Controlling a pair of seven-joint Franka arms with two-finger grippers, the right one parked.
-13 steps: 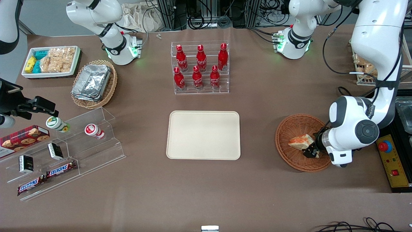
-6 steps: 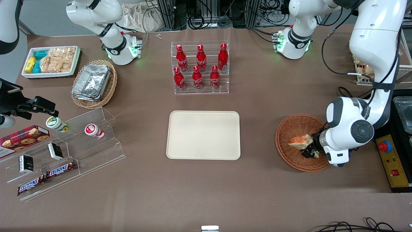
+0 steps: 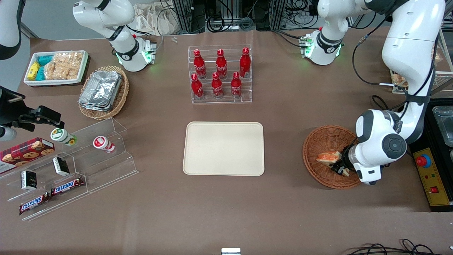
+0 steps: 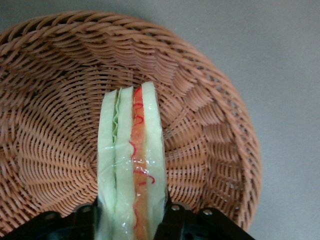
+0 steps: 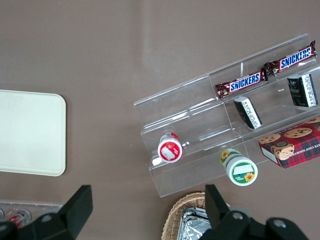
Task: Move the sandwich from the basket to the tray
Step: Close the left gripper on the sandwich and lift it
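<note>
Sandwich still in basket, between gripper fingers

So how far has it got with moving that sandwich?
Grabbed, it seems: the claw is shut on the sandwich, its fingers pressing both bread faces. Still to come is the lift, with the sandwich in the basket. Left to do: carry it to the tray, which holds nothing, and let go.

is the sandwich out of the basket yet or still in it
Still in it. The sandwich stands on edge over the basket weave, with the gripper shut on it; the tray holds nothing.
</note>
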